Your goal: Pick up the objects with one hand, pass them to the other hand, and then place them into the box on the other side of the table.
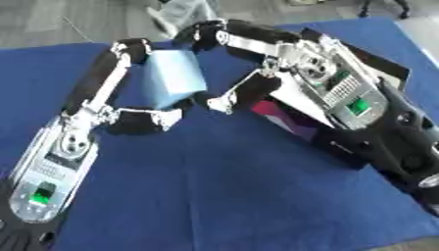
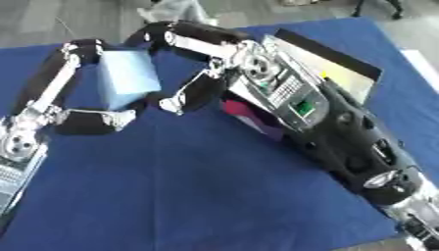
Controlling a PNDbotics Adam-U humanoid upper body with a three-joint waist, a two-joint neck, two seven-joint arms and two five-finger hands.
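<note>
Both arms are up over the blue-covered bench (image 1: 214,196), meeting near its far-left part.

Light blue block (image 1: 174,78) sits between the two hands, raised above the cloth, tilted, one flat face toward the camera.

Left robot hand (image 1: 137,120): comes in from the near-left corner, forearm running up the left side. Long finger arches over the top-left of the block, thumb curls in under its lower edge. It is grasping the block, fingers wrapped on two sides.

Right robot hand (image 2: 193,93): comes in from the right edge, forearm lying diagonally across the bench. Upper fingers (image 2: 184,37) reach over the top of the block from the far side; the lower finger, silver-tipped, bends down to just beside the block's lower right corner. Fingers are open near the block, so only the left hand appears to have it.

Box (image 2: 330,66): shallow, dark-walled with a pale inside, partly hidden under the right forearm, near the far-right part of the bench. A pink and dark red item (image 2: 249,115) shows just beneath the right wrist, resting on the cloth; cannot make out what it is.

Block is well apart from the box.
</note>
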